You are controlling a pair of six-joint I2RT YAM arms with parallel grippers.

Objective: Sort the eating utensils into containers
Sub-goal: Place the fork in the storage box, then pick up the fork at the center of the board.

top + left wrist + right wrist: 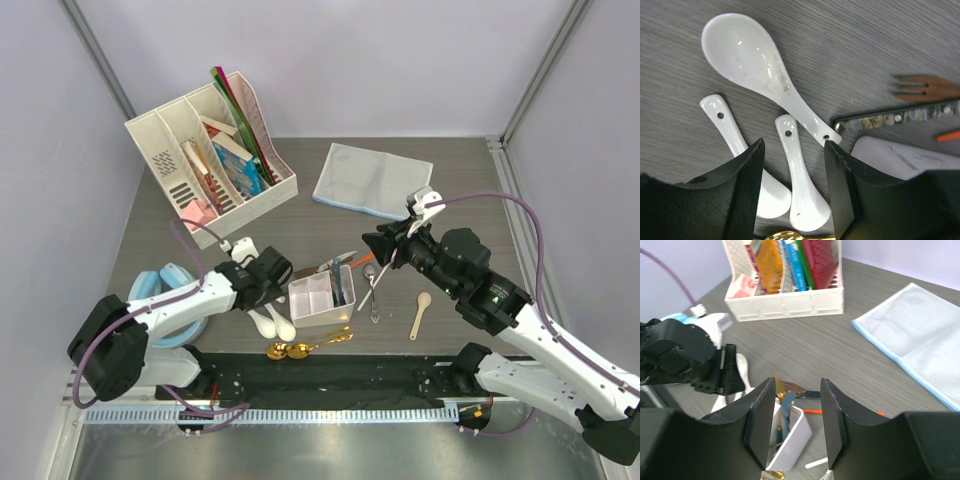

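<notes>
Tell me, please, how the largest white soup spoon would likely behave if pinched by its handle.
The large white spoon looks glazed and glossy, so it may slip in a pinch. It seems rigid ceramic, probably heavy for its size and chippable if dropped. Its rounded bowl might rock when pushed.

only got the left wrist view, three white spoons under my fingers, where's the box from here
Observer: In the top view the box sits just right of the left gripper, close beside the white spoons.
Operator: anything in it yet
Observer: Yes, the right wrist view shows a blue-handled piece in one compartment.
Operator: right arm in my way
Observer: No, the right gripper hovers past the box's far right corner, jaws open and empty.
</notes>
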